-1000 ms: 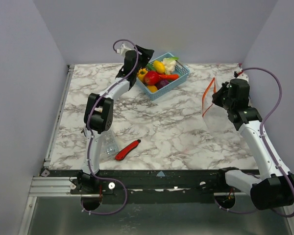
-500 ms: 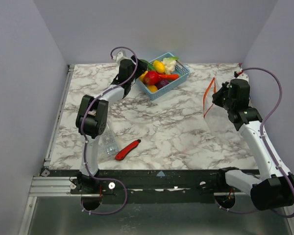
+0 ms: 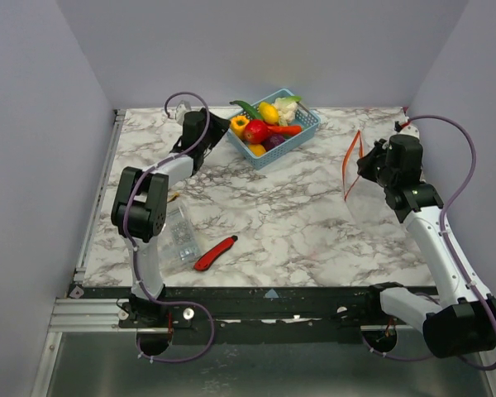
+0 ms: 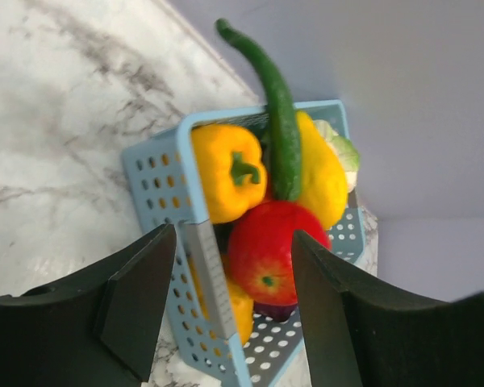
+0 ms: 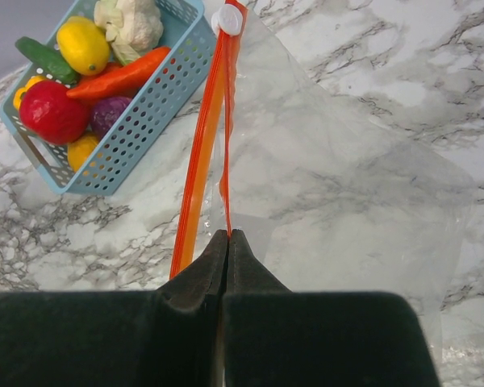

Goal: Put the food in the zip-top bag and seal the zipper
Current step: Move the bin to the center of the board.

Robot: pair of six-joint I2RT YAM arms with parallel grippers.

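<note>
At the far edge of the table (image 3: 273, 223), near its middle, the blue basket (image 3: 307, 126) holds all the food (image 3: 264, 131): a yellow pepper (image 4: 226, 169), a long green piece (image 4: 278, 113), a red fruit (image 4: 274, 250), a lemon (image 4: 323, 177), a cauliflower (image 5: 129, 24), a carrot (image 5: 125, 76) and a purple piece (image 5: 109, 113). The left gripper (image 4: 232, 242) hangs just beside the basket's left side, its fingers spread wide and holding nothing. Near the right edge, the right gripper (image 5: 227, 238) has its fingers pressed together on the mouth edge of the clear bag (image 5: 347, 201), lifting that end off the table. The orange zipper (image 5: 198, 177) is parted, its white slider at the far end. A red knife (image 3: 215, 253) and a clear box (image 3: 178, 236) lie towards the near left corner.
</note>
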